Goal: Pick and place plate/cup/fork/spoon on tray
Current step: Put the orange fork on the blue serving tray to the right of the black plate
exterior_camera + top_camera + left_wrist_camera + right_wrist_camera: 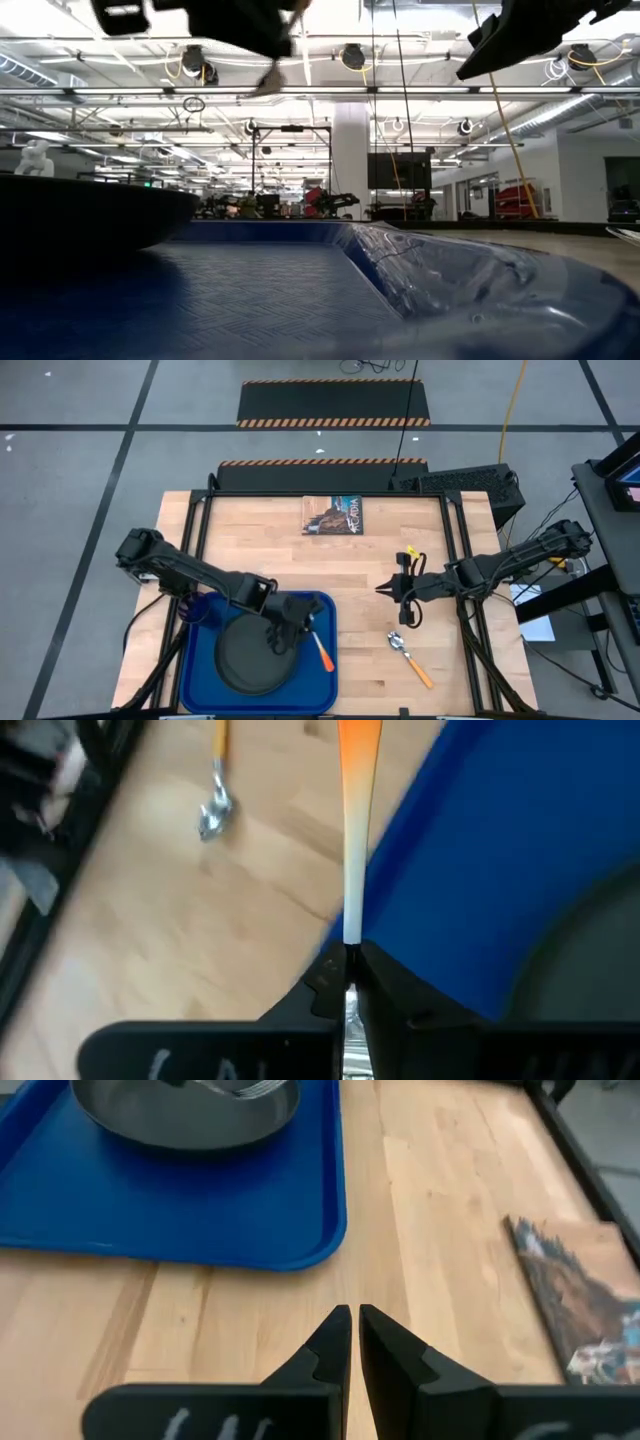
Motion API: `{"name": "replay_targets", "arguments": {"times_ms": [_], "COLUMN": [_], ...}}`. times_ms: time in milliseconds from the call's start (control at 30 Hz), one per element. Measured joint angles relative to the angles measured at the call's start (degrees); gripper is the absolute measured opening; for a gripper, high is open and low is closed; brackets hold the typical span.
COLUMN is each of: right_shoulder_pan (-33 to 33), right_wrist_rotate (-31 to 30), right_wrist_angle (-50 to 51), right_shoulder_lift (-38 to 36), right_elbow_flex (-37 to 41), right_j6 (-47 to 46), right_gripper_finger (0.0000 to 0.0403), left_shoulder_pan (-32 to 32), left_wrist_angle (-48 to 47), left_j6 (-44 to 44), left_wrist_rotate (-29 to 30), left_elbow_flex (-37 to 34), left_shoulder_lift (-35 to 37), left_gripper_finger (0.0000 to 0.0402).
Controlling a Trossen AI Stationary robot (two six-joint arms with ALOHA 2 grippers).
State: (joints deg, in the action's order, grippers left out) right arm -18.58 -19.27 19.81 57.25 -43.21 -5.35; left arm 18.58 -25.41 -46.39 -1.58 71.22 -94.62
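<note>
The blue tray (200,680) lies at the table's near left, with the black plate (245,655) on it. A dark purple cup (205,608) stands in the tray's far left corner, partly under my left arm. My left gripper (300,628) is over the tray's right part, shut on the orange-handled fork (322,652). The spoon (410,658) lies flat on the wood right of the tray and also shows in the left wrist view (215,805). My right gripper (385,590) hovers shut and empty above the table's middle right. My left gripper pinches the fork's metal end (350,935) between its two fingers; the tines stick out behind them. The fork sticks out past the fingertips in line with the fingers, with the orange handle (358,750) farthest out. It shows lifted above the tray in the low view (270,78).
A picture book (333,515) lies at the table's far middle and also shows in the right wrist view (590,1300). Bare wood lies between the tray (200,1200) and the spoon. The black frame rails run along the table's left and right sides.
</note>
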Motion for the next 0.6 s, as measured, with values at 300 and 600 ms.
{"name": "replay_targets", "arguments": {"times_ms": [300, 600], "right_shoulder_pan": [-2.3, -2.6], "right_wrist_rotate": [0.0, -0.2], "right_wrist_angle": [0.0, -1.8], "right_shoulder_lift": [1.3, 3.0], "right_elbow_flex": [0.0, 0.1], "right_j6": [-2.6, -1.2], "right_gripper_finger": [0.0016, 0.0016], "left_shoulder_pan": [1.6, 2.3], "left_wrist_angle": [5.3, 4.2], "left_j6": [-10.3, -17.1], "left_wrist_rotate": [-2.6, -6.4], "left_elbow_flex": [0.0, 0.6], "left_shoulder_lift": [-5.9, -11.2], "left_gripper_finger": [0.0012, 0.0020]}}
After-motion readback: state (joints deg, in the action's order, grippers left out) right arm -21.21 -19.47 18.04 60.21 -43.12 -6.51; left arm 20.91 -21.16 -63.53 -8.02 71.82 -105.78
